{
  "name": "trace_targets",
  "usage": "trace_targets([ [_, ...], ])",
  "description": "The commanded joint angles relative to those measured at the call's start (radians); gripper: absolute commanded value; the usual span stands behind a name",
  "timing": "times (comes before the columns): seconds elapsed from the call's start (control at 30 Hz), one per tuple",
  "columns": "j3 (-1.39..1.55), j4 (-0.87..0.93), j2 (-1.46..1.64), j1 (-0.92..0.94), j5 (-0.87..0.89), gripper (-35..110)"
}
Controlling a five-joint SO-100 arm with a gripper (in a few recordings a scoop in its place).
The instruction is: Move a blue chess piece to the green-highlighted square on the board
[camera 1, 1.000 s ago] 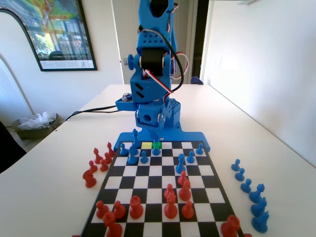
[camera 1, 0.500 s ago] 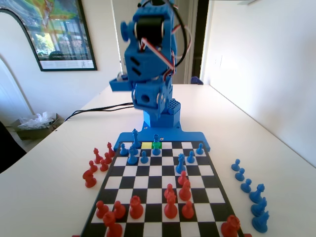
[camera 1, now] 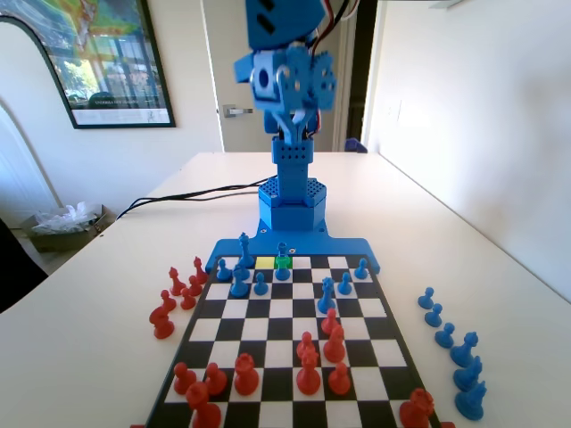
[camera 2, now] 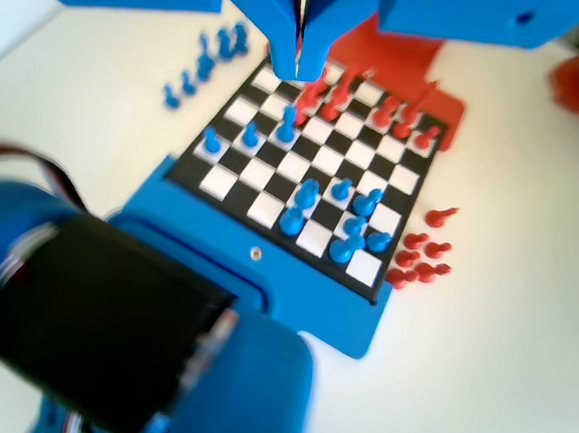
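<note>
- The tool [camera 2: 298, 69] hung high above the board [camera 1: 357, 242], jaws together, holding nothing
- The blue chess piece [camera 1: 283, 270] stood on the green-highlighted square [camera 1: 284, 262], near the arm's base

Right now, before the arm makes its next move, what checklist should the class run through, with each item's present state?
1. Gripper carries nothing, jaws together: ok.
2. Gripper high above the board, away from the pieces: ok.
3. Green-highlighted square in sight in the fixed view: ok.
4. Blue chess piece standing fully on that square: cannot tell; it overlaps the square's near edge.
5. Yellow square bare: ok.
</note>
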State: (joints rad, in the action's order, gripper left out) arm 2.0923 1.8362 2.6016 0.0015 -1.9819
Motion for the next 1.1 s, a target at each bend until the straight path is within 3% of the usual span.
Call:
trace_targets([
  [0.0,-0.066,0.002,0.078,-0.005,0.121,1],
  [0.2,-0.009,-0.095,0.181,-0.025,0.232,1],
  [0.5,0.080,-0.216,0.285,-0.018,0.252,1],
  [1.07,0.089,-0.261,0.451,0.020,0.252,3],
])
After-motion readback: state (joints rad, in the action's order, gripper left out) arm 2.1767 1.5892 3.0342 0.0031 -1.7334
